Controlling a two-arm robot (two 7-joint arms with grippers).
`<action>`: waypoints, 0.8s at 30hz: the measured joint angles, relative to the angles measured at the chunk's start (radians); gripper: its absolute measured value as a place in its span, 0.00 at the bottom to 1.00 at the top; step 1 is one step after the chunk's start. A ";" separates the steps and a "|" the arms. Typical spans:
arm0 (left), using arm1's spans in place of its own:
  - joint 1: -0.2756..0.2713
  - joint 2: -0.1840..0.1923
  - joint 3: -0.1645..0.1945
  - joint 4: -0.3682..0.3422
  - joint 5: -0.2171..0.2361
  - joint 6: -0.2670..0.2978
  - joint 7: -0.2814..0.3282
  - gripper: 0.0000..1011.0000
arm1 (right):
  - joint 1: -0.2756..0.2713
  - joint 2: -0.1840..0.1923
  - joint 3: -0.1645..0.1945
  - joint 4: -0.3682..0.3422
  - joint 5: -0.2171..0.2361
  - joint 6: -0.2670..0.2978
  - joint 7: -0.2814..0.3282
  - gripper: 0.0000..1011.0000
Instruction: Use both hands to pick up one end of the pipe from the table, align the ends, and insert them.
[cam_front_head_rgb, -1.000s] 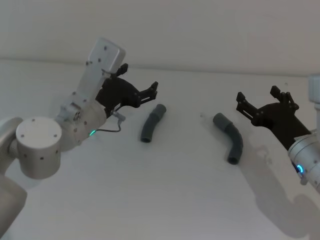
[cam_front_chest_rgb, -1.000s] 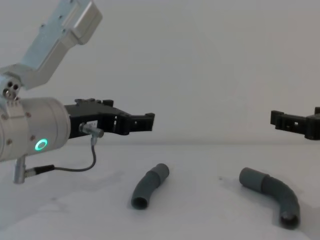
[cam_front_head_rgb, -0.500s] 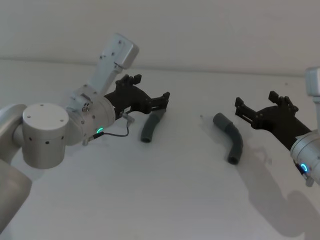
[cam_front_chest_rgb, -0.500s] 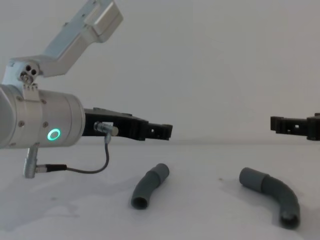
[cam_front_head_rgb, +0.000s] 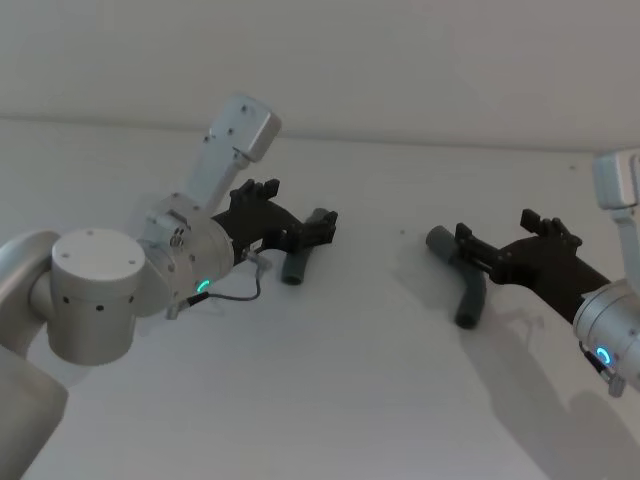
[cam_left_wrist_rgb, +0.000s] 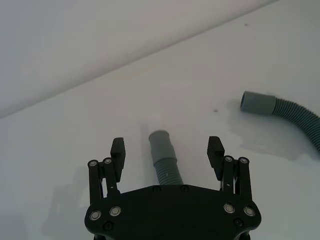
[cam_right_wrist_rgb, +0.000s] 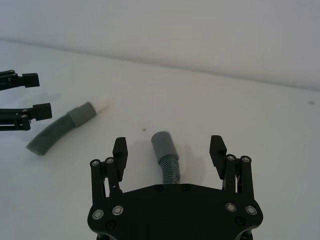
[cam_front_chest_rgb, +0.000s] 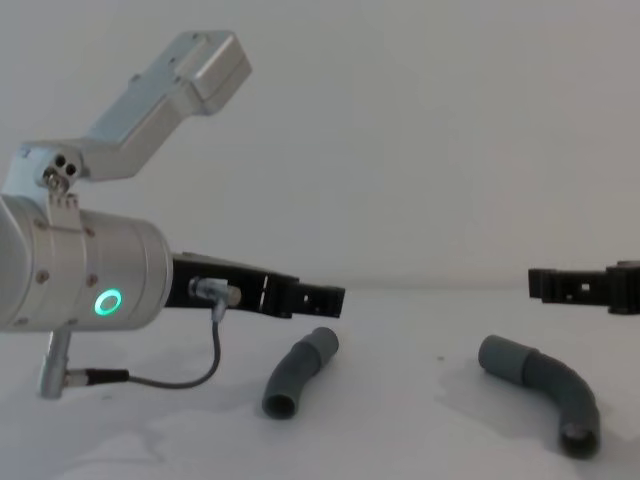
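The table (cam_front_head_rgb: 330, 400) carried both pieces, lying flat, well apart and unmoved. Over the last second the left gripper (cam_left_wrist_rgb: 166, 146) and right gripper (cam_right_wrist_rgb: 169, 144) had advanced and lowered, each now poised over its own piece with fingers spread wide and no contact made, so grasping appeared ready to begin. The left pipe piece (cam_front_chest_rgb: 297, 372) and right pipe piece (cam_front_chest_rgb: 545, 385) were dark grey, bent and ribbed mid-length. The left ended in a plain grey cuff, the right in a plain open cuff (cam_left_wrist_rgb: 257, 103).
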 joint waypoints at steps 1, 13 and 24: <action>0.007 -0.002 0.000 -0.003 0.004 0.005 0.009 0.99 | -0.003 0.000 -0.002 -0.001 0.000 0.005 0.003 0.99; 0.018 -0.022 0.007 0.020 0.036 0.006 0.038 0.99 | -0.009 -0.004 -0.020 0.014 -0.011 0.022 0.015 0.99; -0.007 -0.039 0.023 0.090 0.051 -0.030 0.010 0.99 | 0.007 -0.006 -0.041 0.053 -0.039 0.026 0.026 0.99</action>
